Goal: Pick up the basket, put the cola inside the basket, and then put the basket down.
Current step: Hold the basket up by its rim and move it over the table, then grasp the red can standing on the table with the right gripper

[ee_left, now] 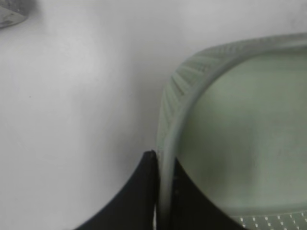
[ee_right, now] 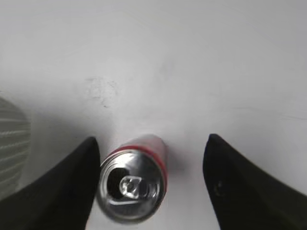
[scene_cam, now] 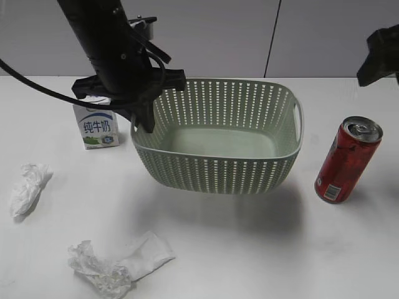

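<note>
My left claw: pinched on the basket's rim, one finger outside the wall and the other inside, at the end nearest the table's left edge.
My right claw: spread wide, a dark finger on each side of the cola without touching it, hovering above its top.
Basket: pale green, slotted sides, held off the table, with a soft shadow below it; it sits over the middle of the tabletop, toward the far edge.
Basket's axis: its long side runs left to right, parallel to the near edge; open mouth up, tipped slightly toward the near edge. A cut-out handle shows at its right end.
Basket inside: only the bare solid bottom shows.
Cola: red can standing on the table just right of the basket, apart from it, near the right edge.
Cola's axis: up and down, silver top and pull tab facing up at my right wrist camera.
Milk carton: white and blue, upright behind my left claw, toward the far left corner, close to the basket's left end.
Crumpled tissue: by the left edge.
Second crumpled tissue: at the near edge, left of centre, in front of the basket.
Left arm: comes down steeply from the far left, claw pointing down.
Right arm: only a dark part shows, high at the far right corner above the cola.
</note>
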Controlling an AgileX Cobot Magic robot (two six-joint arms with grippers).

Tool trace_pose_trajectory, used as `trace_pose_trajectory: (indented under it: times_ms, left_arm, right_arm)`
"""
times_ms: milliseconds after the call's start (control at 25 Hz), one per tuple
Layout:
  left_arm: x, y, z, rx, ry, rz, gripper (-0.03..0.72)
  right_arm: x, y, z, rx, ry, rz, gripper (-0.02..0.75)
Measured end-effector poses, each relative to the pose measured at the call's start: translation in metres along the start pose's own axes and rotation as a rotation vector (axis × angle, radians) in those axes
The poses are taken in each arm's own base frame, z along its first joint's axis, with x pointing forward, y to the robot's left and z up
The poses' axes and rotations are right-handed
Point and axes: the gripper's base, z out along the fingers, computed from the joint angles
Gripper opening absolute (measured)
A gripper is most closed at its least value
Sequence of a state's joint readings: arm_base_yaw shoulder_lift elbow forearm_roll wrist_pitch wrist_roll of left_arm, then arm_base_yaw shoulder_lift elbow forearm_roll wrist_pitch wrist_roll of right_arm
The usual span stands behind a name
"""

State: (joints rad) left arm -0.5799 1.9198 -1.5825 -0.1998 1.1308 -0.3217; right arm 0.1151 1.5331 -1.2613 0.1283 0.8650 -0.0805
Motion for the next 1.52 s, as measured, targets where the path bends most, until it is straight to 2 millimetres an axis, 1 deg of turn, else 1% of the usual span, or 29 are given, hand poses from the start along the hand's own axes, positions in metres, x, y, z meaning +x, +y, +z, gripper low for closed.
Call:
trace_pose_trajectory:
  times_ms: [120,240,360,520,600,680,800,920,1000,1120,1160,1240,1360,1400,1440,1520]
  left_arm:
    - [0.000,0.000,0.000,0.000,0.000,0.000,-0.004]
    - [0.000,0.000,0.000,-0.002,-0.001,0.001,-0.004]
    - [0.000,0.000,0.000,-0.003,-0.001,0.001,-0.004]
    - [0.000,0.000,0.000,-0.004,0.001,0.001,-0.004]
    - [0.000,0.000,0.000,-0.004,0.001,0.001,-0.004]
    - [0.000,0.000,0.000,-0.004,0.001,0.001,-0.004]
    - [0.000,0.000,0.000,-0.005,0.000,0.001,-0.004]
    - [0.000,0.000,0.000,-0.005,0.001,0.001,-0.004]
    - [0.000,0.000,0.000,-0.005,0.001,0.001,-0.004]
    - [0.000,0.000,0.000,-0.005,0.002,0.001,-0.004]
    - [0.000,0.000,0.000,-0.005,0.002,0.001,-0.004]
    - [0.000,0.000,0.000,-0.005,0.002,0.001,-0.004]
    - [0.000,0.000,0.000,-0.005,0.002,0.001,-0.004]
    - [0.000,0.000,0.000,-0.005,0.002,0.001,-0.004]
    - [0.000,0.000,0.000,-0.005,0.002,0.001,-0.004]
    - [0.000,0.000,0.000,-0.005,0.002,0.001,-0.004]
  right_arm:
    - [-0.012,-0.005,0.041,0.015,0.127,-0.007,0.510]
    - [-0.019,-0.008,0.072,0.014,0.208,-0.002,0.510]
    - [-0.023,-0.010,0.094,0.012,0.269,0.001,0.510]
    - [-0.017,-0.013,0.120,0.013,0.358,0.004,0.510]
    - [-0.014,-0.014,0.127,0.013,0.376,0.006,0.510]
    - [-0.017,-0.014,0.126,0.015,0.375,0.003,0.510]
    - [-0.028,-0.013,0.116,0.014,0.369,-0.003,0.510]
    - [-0.041,-0.011,0.099,0.012,0.354,-0.009,0.510]
    - [-0.044,-0.009,0.082,0.011,0.331,-0.013,0.510]
    - [-0.049,-0.006,0.044,0.012,0.253,-0.020,0.509]
    - [-0.048,-0.004,0.029,0.013,0.222,-0.022,0.508]
    - [-0.043,-0.001,0.000,0.014,0.171,-0.027,0.508]
    - [-0.023,0.004,-0.047,0.005,0.092,-0.029,0.507]
    - [-0.014,0.005,-0.057,0.004,0.083,-0.030,0.506]
    - [-0.001,0.007,-0.072,0.002,0.064,-0.030,0.506]
    - [0.020,0.008,-0.089,0.002,0.041,-0.032,0.505]
